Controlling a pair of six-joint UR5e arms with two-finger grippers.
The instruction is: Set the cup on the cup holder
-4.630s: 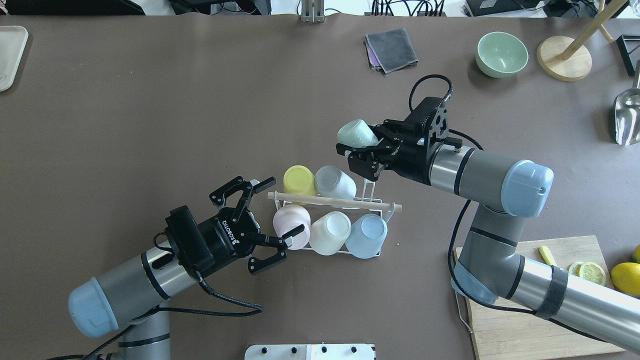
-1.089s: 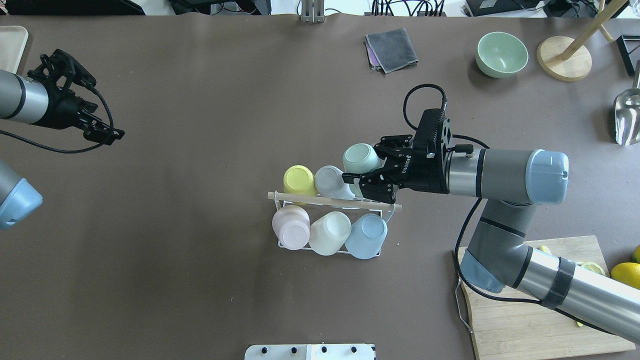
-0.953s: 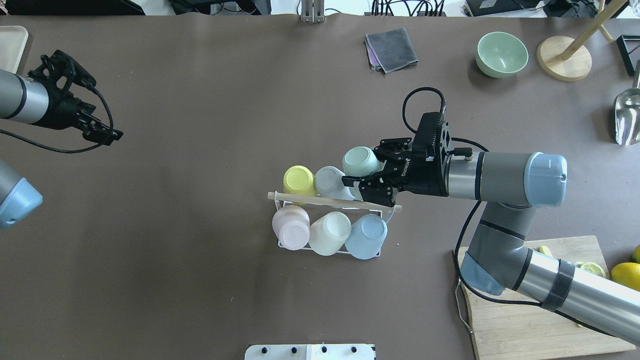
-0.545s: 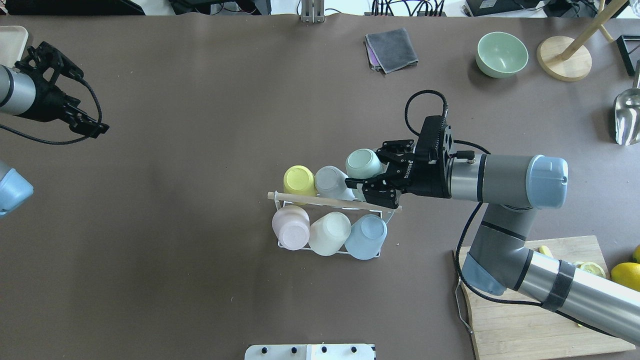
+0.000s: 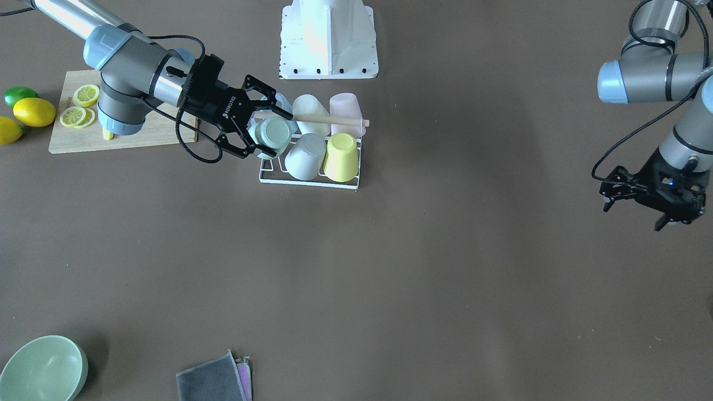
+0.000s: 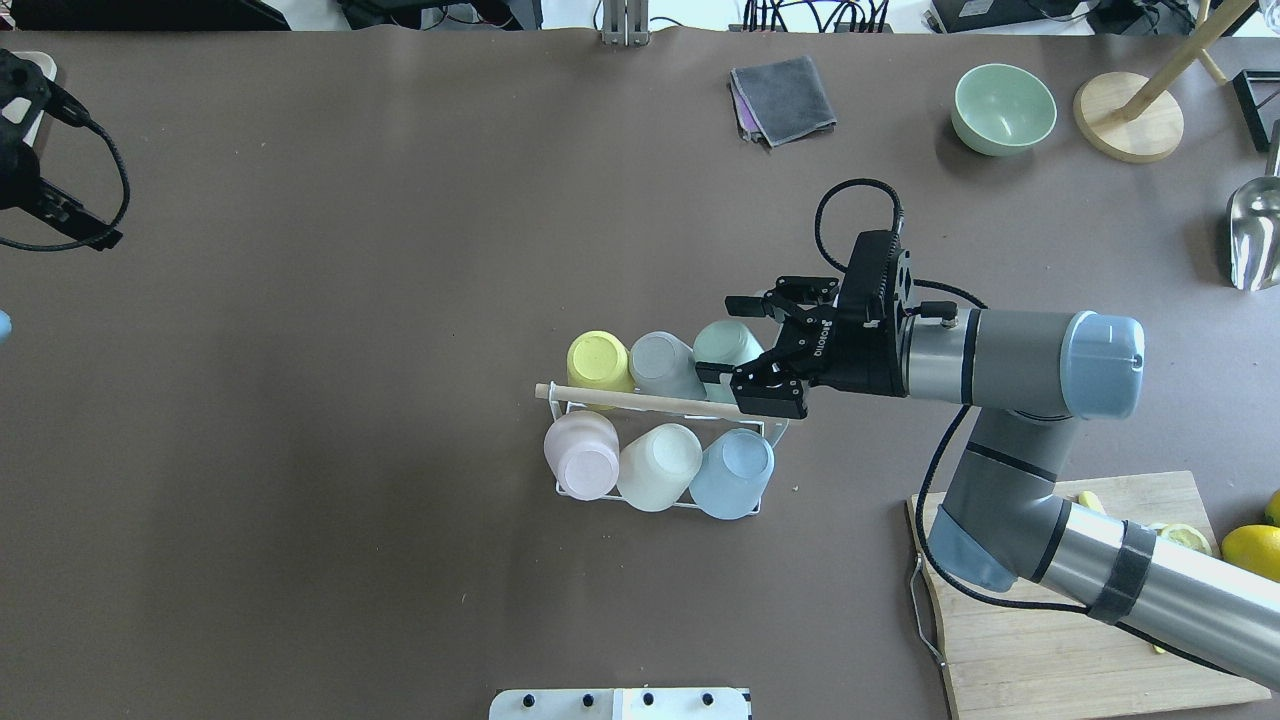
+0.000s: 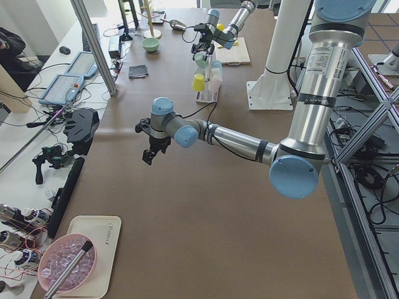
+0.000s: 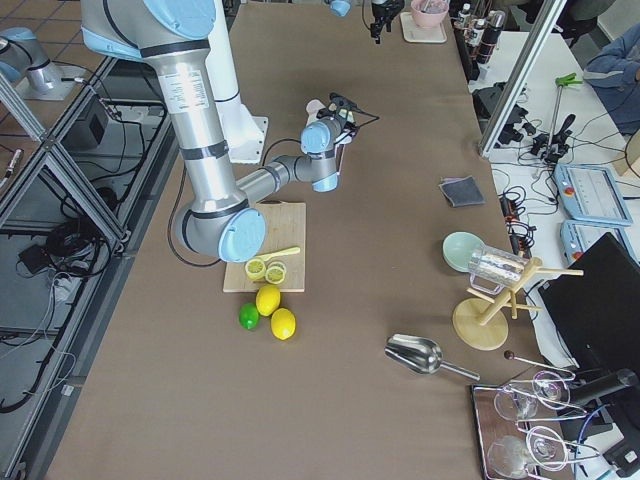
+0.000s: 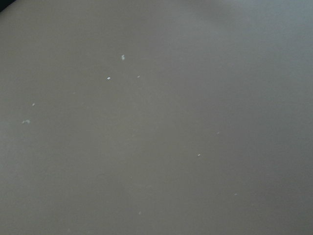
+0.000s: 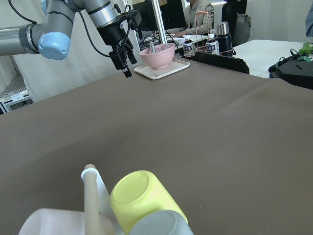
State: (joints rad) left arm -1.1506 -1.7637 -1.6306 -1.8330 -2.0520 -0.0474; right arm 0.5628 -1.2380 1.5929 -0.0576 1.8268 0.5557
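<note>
- Cup holder (image 6: 640,402): mint cup (image 6: 735,345) sits inverted on it.
- Right gripper (image 6: 716,336): jaws spread, straddling mint cup.
- Left gripper (image 5: 632,207): spread, empty, well apart.

Six cups (image 6: 660,465) sit on one holder (image 6: 650,402). The desk (image 6: 400,300) also has one green bowl (image 6: 1003,108), one pink bowl (image 7: 62,271), one tray (image 7: 106,249), one board (image 6: 1040,640), one scoop (image 8: 415,352), one wooden stand (image 6: 1128,115), two lemons (image 8: 283,323) and one lime (image 8: 248,316).

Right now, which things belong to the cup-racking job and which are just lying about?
Job in hand: mint cup, cup holder, right tool.

Lying about: green bowl, grey cloth, cutting board, lemons, metal scoop, wooden stand.
</note>
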